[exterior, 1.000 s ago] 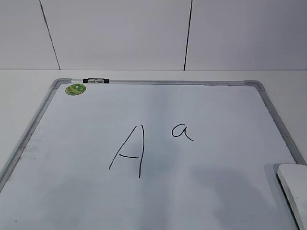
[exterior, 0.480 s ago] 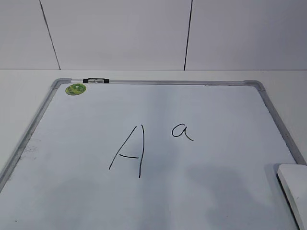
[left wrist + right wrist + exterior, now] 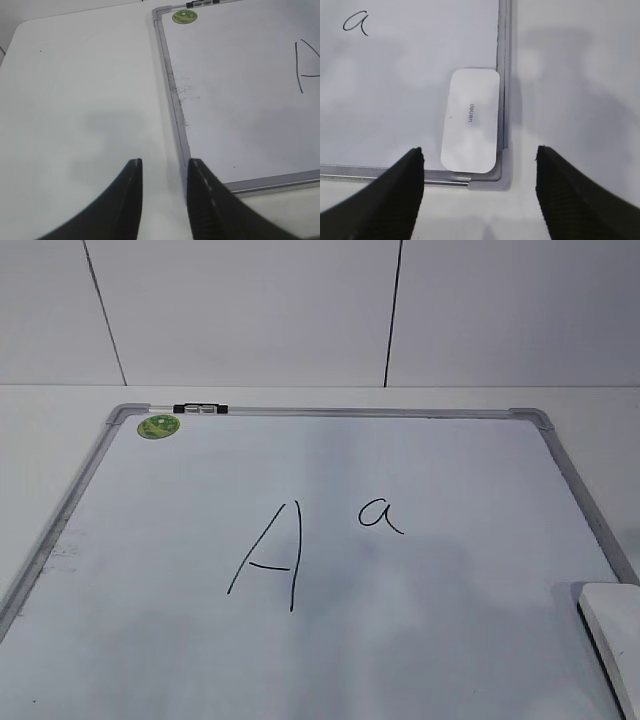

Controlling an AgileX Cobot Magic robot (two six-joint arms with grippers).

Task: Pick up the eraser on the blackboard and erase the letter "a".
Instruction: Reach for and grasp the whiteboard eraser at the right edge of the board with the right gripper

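The blackboard [image 3: 330, 470] is a white board with a grey frame lying flat on the table. The small letter "a" [image 3: 380, 515] stands right of the large "A" [image 3: 270, 555]; the "a" also shows in the right wrist view [image 3: 355, 23]. The white eraser [image 3: 471, 120] lies in the board's near right corner, also at the exterior view's right edge [image 3: 612, 625]. My right gripper [image 3: 479, 152] hovers open above that corner, empty. My left gripper [image 3: 164, 165] is open and empty over the board's near left frame [image 3: 175, 107]. Neither gripper shows in the exterior view.
A round green sticker [image 3: 158, 425] and a small black-and-white clip [image 3: 200, 409] sit at the board's far left corner. White table [image 3: 75, 90] lies left of the board and right of it [image 3: 575, 90]. A white wall stands behind.
Only the faint shadows on the lower part of the board have shifted slightly. The eraser, letters and board have not moved.
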